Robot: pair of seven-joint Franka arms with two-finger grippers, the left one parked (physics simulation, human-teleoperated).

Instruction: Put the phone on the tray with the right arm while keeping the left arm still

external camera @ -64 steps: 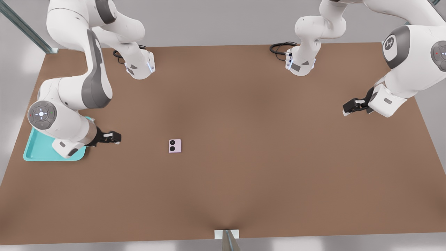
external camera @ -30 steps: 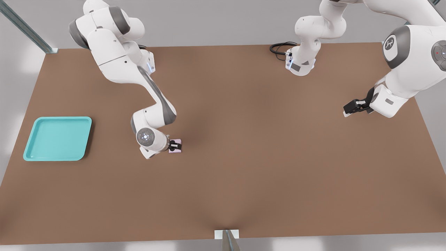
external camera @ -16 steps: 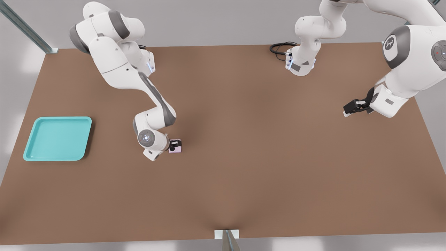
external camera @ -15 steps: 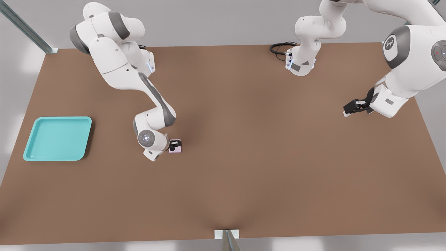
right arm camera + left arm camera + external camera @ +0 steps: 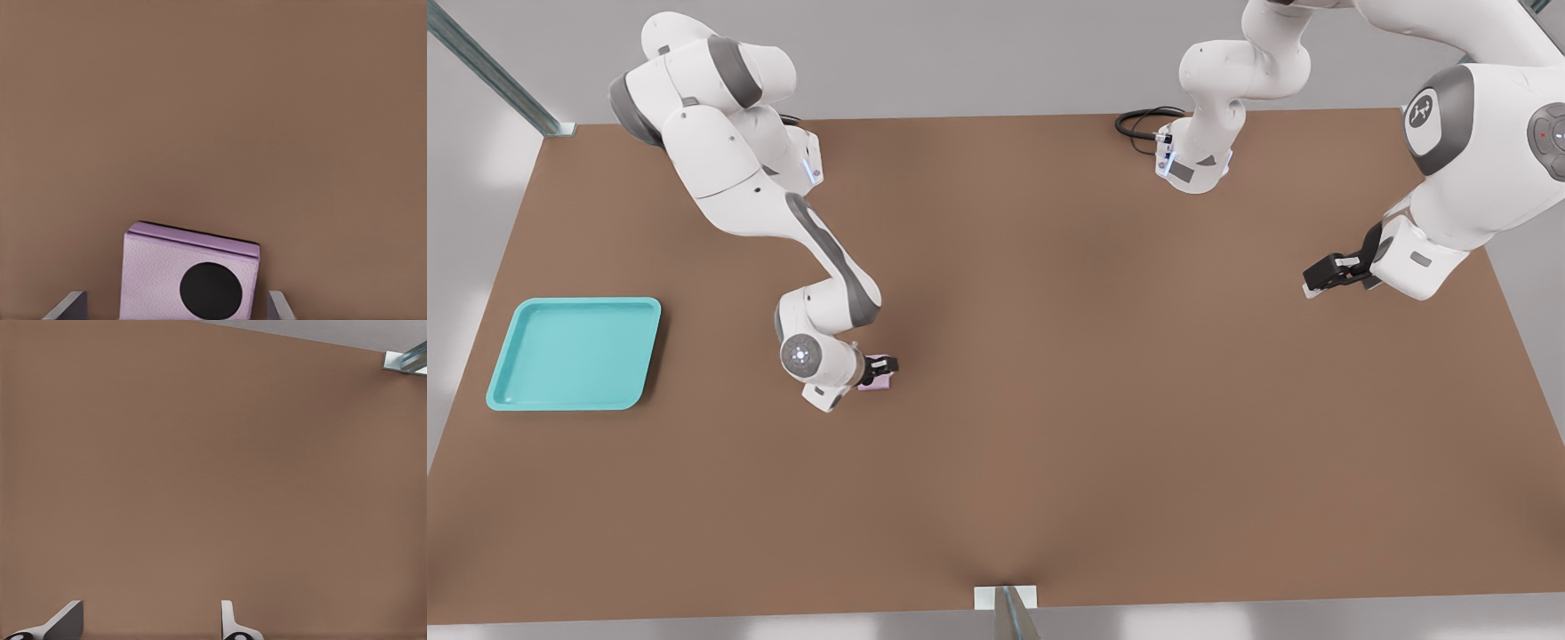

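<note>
light: even, diffuse | shadows: soft, faint beneath right arm (image 5: 818, 267) | glare: pale wall patches | focus: sharp

Right arm (image 5: 818, 258) low, gripper (image 5: 882, 365) jaws apart.

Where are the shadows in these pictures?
Front view: a soft shadow hugs the turquoise plastic tray at the view's left, and the brown table darkens around the black hand over the pale pink folded phone. Right wrist view: a thin dark line edges the phone.
</note>
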